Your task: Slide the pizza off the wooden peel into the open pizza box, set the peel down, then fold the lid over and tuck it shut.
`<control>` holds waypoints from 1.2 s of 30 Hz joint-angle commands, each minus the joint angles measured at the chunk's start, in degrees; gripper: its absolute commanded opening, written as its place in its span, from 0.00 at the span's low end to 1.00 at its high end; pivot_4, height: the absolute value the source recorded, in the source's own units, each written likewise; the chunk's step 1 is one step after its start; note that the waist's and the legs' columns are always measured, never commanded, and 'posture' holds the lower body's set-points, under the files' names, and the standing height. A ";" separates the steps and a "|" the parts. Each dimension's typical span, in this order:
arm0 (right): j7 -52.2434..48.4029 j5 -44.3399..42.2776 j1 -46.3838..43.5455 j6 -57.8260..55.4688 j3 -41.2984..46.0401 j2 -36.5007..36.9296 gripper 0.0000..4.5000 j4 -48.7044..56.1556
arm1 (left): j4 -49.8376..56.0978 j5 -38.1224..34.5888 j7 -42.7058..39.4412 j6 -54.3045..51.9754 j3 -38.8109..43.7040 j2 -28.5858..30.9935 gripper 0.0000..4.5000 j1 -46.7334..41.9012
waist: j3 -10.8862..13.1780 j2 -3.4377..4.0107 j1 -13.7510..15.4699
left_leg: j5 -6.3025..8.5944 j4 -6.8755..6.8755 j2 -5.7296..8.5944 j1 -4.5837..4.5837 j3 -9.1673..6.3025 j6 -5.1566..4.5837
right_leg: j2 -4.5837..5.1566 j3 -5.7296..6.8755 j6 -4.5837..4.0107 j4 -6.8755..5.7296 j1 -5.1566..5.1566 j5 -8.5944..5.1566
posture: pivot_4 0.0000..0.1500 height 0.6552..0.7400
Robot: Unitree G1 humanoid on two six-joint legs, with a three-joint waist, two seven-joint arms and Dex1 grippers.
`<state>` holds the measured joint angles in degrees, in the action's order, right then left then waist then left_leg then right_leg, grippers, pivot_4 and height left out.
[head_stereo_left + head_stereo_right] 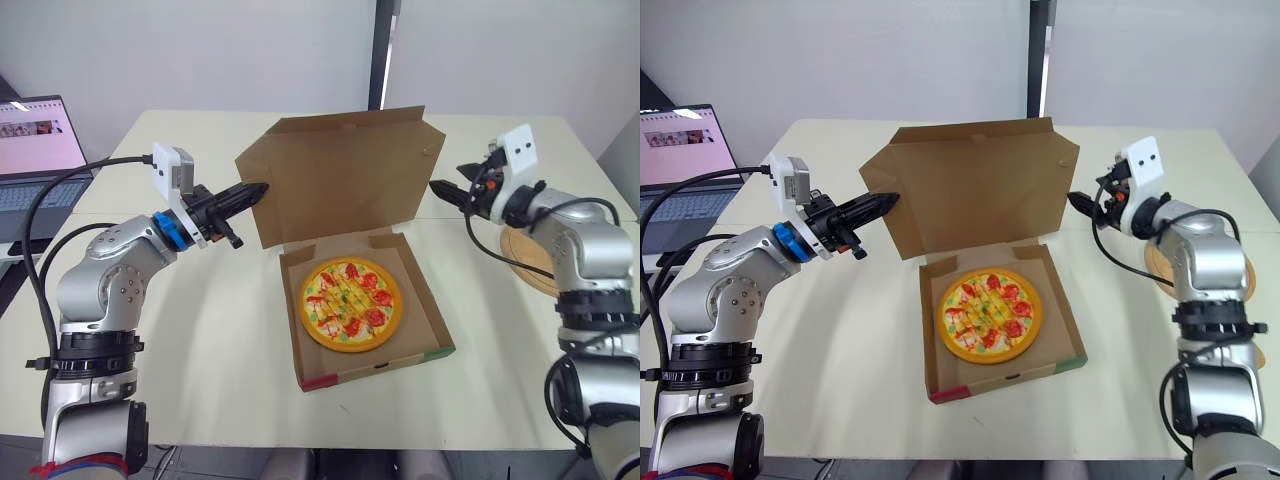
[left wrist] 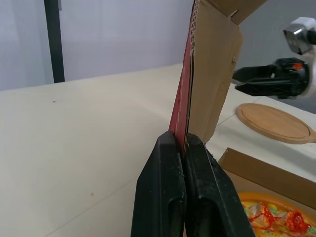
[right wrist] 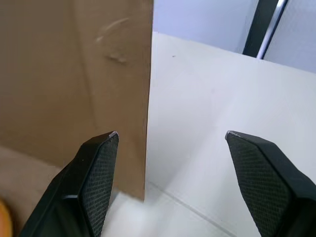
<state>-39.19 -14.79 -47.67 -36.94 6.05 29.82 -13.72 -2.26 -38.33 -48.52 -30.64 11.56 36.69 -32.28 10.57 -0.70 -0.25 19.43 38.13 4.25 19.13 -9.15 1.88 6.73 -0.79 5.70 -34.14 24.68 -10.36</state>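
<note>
Blocked behind the pizza box point(image 1: 375, 367) by the upright lid point(image 1: 345, 175), left edge pinched flat in the left end effector point(image 1: 258, 189). Free just off the lid's right edge, save for the right end effector point(image 3: 171, 134), fingers spread wide. Bare tabletop point(image 1: 200, 330) left of and before the box. Taken up at right by the wooden peel point(image 2: 274, 122), at far left by a laptop point(image 1: 35, 150).
</note>
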 commanded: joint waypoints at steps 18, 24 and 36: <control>-7.52 -2.86 -2.73 4.95 -1.13 -0.43 0.00 -1.99 | 0.15 1.42 -0.35 0.43 0.54 -1.10 0.00 -2.75 | -0.01 0.01 -1.28 | -0.16 0.81 0.04 0.81 0.00 0.22 | -0.01 -0.07 -0.19 -0.88 0.90 0.25 | 1.00 1.00; -5.53 -3.90 -0.62 3.10 0.17 0.34 0.00 3.90 | 1.11 1.36 1.58 -0.89 -0.21 -2.97 0.00 -5.02 | -0.01 0.01 -1.31 | -0.16 0.82 0.05 0.84 -0.01 0.23 | -0.01 -0.07 -0.19 -0.85 0.91 0.26 | 1.00 1.00; 1.88 -5.69 8.43 -8.92 5.65 6.90 0.00 22.49 | -0.67 3.16 -0.35 0.72 -4.43 -9.16 0.00 -9.08 | -0.01 0.01 -1.24 | -0.16 0.83 0.06 0.84 0.04 0.22 | -0.01 -0.10 -0.19 -0.86 0.92 0.26 | 1.00 1.00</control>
<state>-38.49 -19.24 -38.77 -45.13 9.94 35.91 4.93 -3.39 -35.31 -47.38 -31.51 8.15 28.30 -39.85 10.56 -0.69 -1.49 19.27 38.96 4.31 19.97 -9.11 2.10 6.73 -0.90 5.52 -35.00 25.60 -10.10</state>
